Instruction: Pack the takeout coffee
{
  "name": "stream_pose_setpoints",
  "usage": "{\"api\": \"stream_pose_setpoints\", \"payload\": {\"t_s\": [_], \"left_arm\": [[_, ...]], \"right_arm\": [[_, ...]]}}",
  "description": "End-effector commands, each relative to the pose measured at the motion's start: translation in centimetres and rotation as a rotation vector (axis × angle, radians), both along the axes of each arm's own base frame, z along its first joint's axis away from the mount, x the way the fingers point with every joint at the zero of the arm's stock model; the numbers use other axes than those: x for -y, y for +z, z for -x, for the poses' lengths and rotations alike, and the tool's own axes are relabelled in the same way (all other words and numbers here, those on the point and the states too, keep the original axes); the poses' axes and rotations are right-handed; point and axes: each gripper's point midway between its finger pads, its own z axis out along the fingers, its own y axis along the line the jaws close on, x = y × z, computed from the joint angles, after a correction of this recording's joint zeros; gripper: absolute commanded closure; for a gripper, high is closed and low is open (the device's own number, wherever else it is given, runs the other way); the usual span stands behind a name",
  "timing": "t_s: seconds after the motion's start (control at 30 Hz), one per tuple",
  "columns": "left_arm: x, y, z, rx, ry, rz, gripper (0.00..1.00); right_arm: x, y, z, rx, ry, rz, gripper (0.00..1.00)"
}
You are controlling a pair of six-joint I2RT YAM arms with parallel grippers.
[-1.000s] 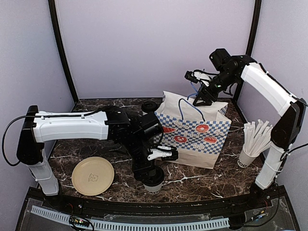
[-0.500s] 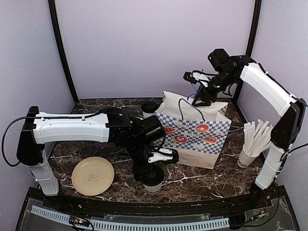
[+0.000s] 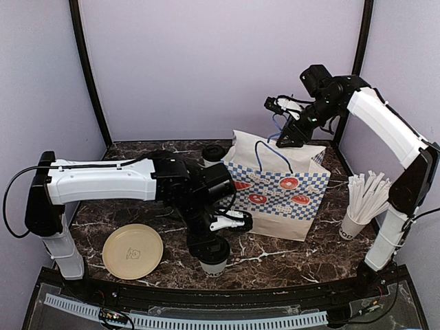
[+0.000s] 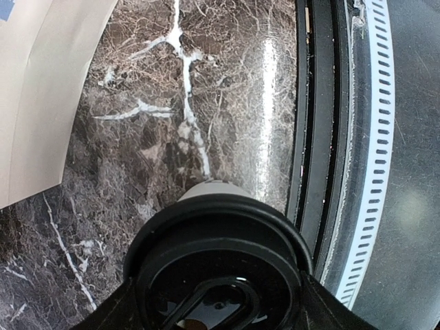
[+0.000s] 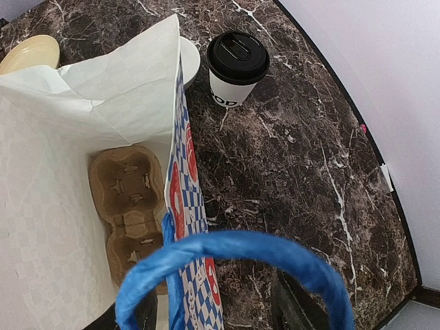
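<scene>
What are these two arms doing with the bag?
The right gripper is open at one blue handle of the paper bag, a cardboard cup carrier lying inside. The left gripper is down over a lidded coffee cup near the table's front edge, jaws either side of it. A second lidded cup waits behind the bag.

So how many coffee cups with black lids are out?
2. One cup sits near the front edge, under the left tool; another cup stands behind the paper bag. The bag may hide more.
</scene>
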Motion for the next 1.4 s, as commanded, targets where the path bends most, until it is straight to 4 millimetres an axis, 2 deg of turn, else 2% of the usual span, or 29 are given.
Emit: {"api": "stream_pose_setpoints", "payload": {"t_s": [0.0, 0.1, 0.27, 0.47, 0.63, 0.7, 0.8, 0.83, 0.87, 0.9, 0.97, 1.07, 1.13, 1.23, 1.37], "left_arm": [[-0.1, 3.2, 0.1, 0.018, 0.035, 0.043, 0.34], [-0.2, 5.3, -0.1, 0.034, 0.054, 0.075, 0.35], [-1.6, 8.7, -0.5, 0.089, 0.117, 0.114, 0.35], [-3.5, 13.5, -1.4, 0.169, 0.212, 0.181, 0.36], [-6.0, 18.6, -2.8, 0.288, 0.334, 0.274, 0.36], [-7.0, 21.0, -3.7, 0.363, 0.381, 0.318, 0.36], [-8.3, 24.5, -4.5, 0.445, 0.423, 0.385, 0.36], [-8.5, 25.3, -4.8, 0.471, 0.427, 0.395, 0.36], [-8.6, 27.1, -4.9, 0.487, 0.431, 0.439, 0.36], [-8.4, 27.8, -5.1, 0.504, 0.426, 0.451, 0.36], [-8.1, 30.7, -5.2, 0.536, 0.421, 0.534, 0.36], [-6.3, 32.4, -5.4, 0.554, 0.371, 0.609, 0.36], [-4.8, 32.6, -5.1, 0.541, 0.327, 0.642, 0.36], [-2.6, 32.0, -4.6, 0.499, 0.254, 0.657, 0.36], [0.0, 30.1, -3.7, 0.468, 0.166, 0.627, 0.37]], "right_arm": [[0.3, 3.4, 0.3, 0.083, -0.031, -0.04, 0.45], [0.4, 4.0, 0.4, 0.095, -0.038, -0.044, 0.47], [0.4, 5.1, 0.8, 0.116, -0.032, -0.066, 0.55], [-0.4, 4.9, 1.2, 0.082, 0.001, -0.097, 0.84], [-1.4, 5.1, 1.9, 0.056, 0.04, -0.124, 0.94], [-2.0, 6.1, 2.7, 0.064, 0.069, -0.152, 0.99], [-3.1, 7.1, 4.6, 0.065, 0.128, -0.183, 1.0], [-3.4, 7.3, 5.4, 0.066, 0.149, -0.187, 1.0], [-3.9, 7.5, 6.4, 0.065, 0.177, -0.194, 1.0], [-4.2, 7.5, 7.2, 0.06, 0.198, -0.199, 1.0], [-4.8, 7.5, 8.9, 0.046, 0.241, -0.212, 1.0], [-5.6, 7.2, 11.4, 0.025, 0.302, -0.225, 1.0], [-5.7, 7.2, 12.7, 0.016, 0.337, -0.231, 1.0], [-5.6, 7.3, 14.2, -0.002, 0.379, -0.25, 1.0], [-5.5, 7.1, 15.5, -0.035, 0.41, -0.278, 1.0]]}}
